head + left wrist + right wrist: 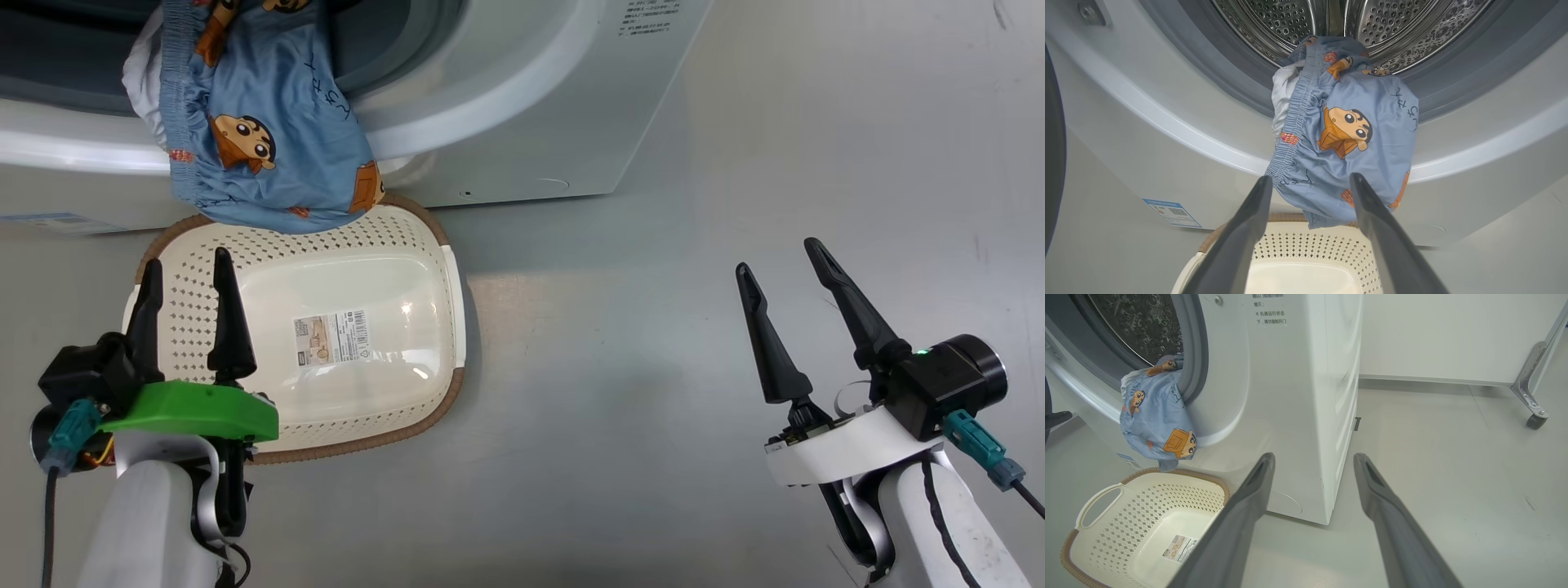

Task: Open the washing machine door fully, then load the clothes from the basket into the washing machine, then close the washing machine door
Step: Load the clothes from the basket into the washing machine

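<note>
The washing machine [522, 122] stands with its mouth uncovered, steel drum [1290, 20] and grey rubber ring [1208, 61] in plain sight. A dark curved edge at the far left of the left wrist view is probably the door, swung clear.

The basket [424, 245] sits on the floor against the machine's front, holding nothing but its paper label [333, 337].

The clothes [269, 122], blue printed fabric with a pale piece tucked behind, are draped over the lip of the opening: the upper part is inside the drum, and the lower part dangles just above the basket's far rim.

The left gripper [186, 261] hovers over the basket, aimed at the bundle, its fingers [1241, 237] spread and empty. The right gripper [775, 255] waits well apart to the side, likewise released.

Loading looks nearly done. The next move calls for pushing the hanging fabric wholly past the ring before the door is closed.
</note>
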